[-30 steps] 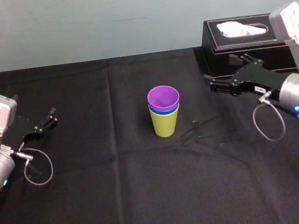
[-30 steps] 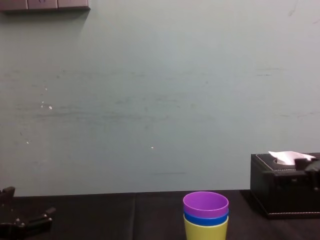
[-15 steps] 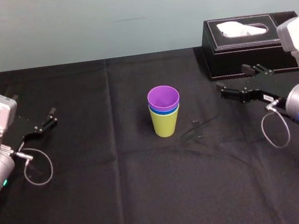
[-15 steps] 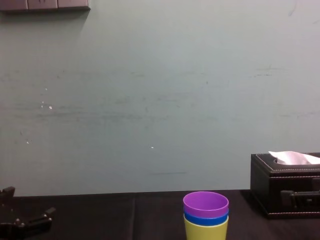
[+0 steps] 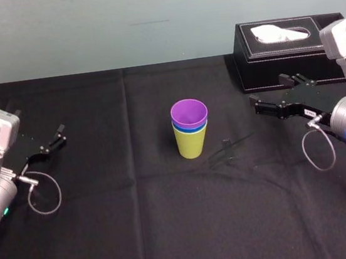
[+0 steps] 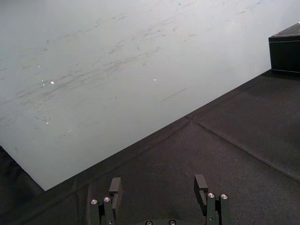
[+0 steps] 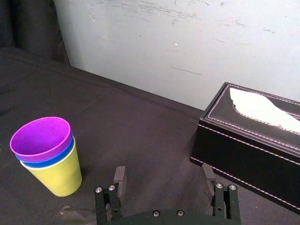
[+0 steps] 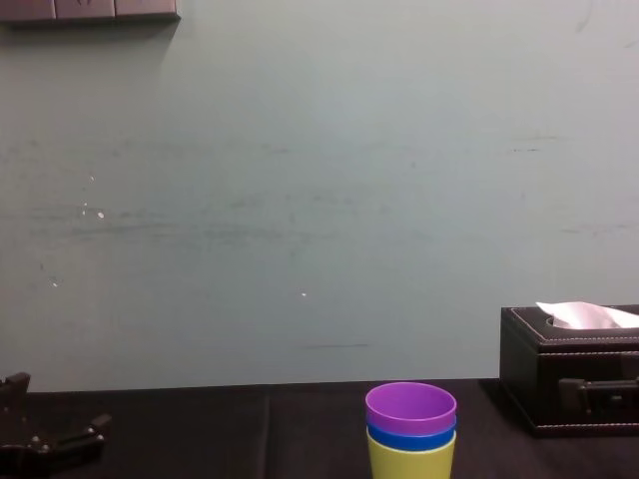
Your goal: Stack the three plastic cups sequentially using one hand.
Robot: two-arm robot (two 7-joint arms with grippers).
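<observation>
The blue cup (image 8: 410,439) (nested) is hidden below its rim.

Soft, even light, moderately bright, faint diffuse shadows

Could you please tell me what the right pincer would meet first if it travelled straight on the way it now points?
Probably nothing soon: the open right pincer aims between the stacked cups and the tissue box, over bare black cloth toward the wall. Depth is unclear, though.
</observation>
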